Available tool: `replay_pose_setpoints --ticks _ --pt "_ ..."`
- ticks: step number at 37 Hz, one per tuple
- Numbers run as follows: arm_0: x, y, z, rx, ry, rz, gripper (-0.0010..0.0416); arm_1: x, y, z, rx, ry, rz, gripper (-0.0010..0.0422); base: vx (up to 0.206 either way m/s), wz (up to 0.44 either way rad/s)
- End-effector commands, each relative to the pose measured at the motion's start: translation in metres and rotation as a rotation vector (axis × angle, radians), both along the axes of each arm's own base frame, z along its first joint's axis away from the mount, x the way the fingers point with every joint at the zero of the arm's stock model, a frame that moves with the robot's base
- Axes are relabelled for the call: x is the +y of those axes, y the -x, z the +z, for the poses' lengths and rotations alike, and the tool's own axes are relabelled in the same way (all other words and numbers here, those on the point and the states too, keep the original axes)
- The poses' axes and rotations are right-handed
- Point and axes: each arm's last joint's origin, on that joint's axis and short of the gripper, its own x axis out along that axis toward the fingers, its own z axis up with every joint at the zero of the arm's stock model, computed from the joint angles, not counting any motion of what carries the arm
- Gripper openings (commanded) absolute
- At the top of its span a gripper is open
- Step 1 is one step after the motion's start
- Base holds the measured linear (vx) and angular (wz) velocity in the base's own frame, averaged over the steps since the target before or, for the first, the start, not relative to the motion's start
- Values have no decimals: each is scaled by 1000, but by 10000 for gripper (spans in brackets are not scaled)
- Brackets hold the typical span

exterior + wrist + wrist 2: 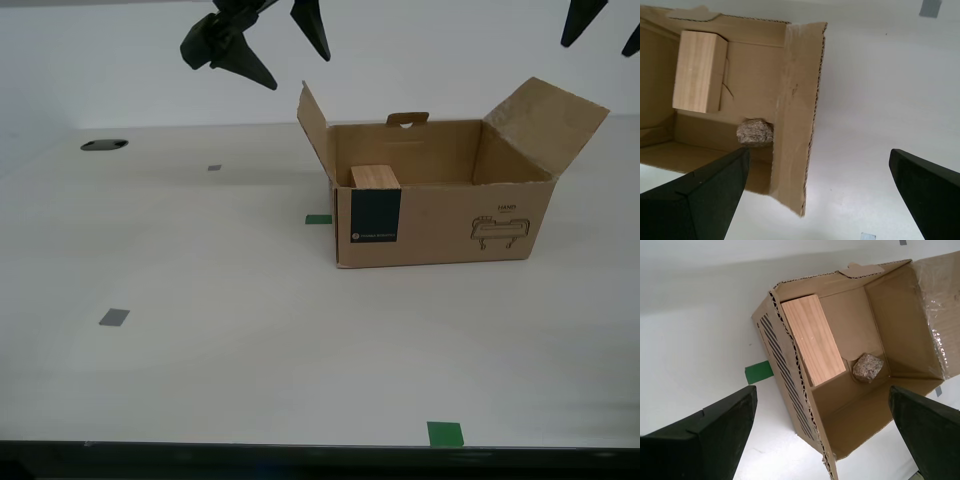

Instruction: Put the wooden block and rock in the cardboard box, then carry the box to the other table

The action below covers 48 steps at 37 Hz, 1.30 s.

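Loading done; lift pending.
Wooden block (812,340) and rock (868,367) inside cardboard box (440,215). First gripper (820,200) and second gripper (825,437) above it, fingers spread, empty.

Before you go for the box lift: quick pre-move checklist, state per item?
1. Wooden block inside the cardboard box: ok.
2. Rock inside the box, on its floor beside the block: ok.
3. My first end effector open and empty: ok.
4. My second end effector open and empty: ok.
5. Side flaps up, clear for gripping: ok.
6. Other table within reach: cannot tell, not in view.
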Motion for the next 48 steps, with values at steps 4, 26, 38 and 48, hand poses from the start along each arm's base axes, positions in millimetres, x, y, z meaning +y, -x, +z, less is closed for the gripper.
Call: replay_pose_setpoints --ticks 4,26,38,48 --pt "-1 -16 -20 25 2 13 387 0 1 -1 11 0 5 357 0 0" --pt "6 -46 -82 150 -224 72 387 2 4 -20 42 -13 27 357 0 0" --pt "7 -52 -99 168 -230 88 387 1 3 -21 34 9 48 357 0 0" --pt "8 -53 -98 161 -230 90 387 -1 1 -19 33 60 47 357 0 0"
